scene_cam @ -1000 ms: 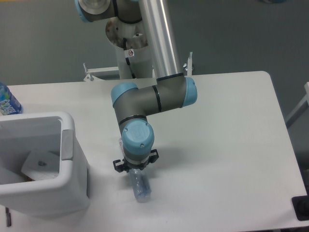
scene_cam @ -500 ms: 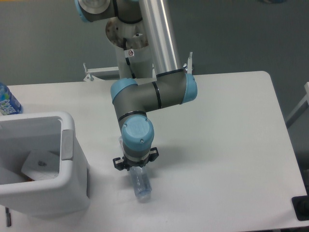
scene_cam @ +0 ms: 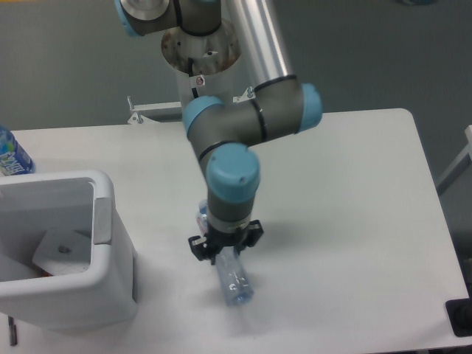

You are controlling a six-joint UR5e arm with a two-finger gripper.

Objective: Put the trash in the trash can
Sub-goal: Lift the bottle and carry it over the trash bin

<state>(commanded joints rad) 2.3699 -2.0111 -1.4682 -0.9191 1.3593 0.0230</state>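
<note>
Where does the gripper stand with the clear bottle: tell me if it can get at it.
Yes. The gripper sits right at the upper end of the clear bottle, nothing between them. Its fingers are already closed on the bottle, holding it up.

Single fixed camera, high up, looking steeply down across the white counter [scene_cam: 346, 221] toward the arm's base. Mid-range framing; the counter's left and near edges are cropped.

My gripper [scene_cam: 226, 253] sits at the table's [scene_cam: 354, 221] centre, bottle [scene_cam: 235, 281] at five o'clock, trash can [scene_cam: 103, 251] at nine.
</note>
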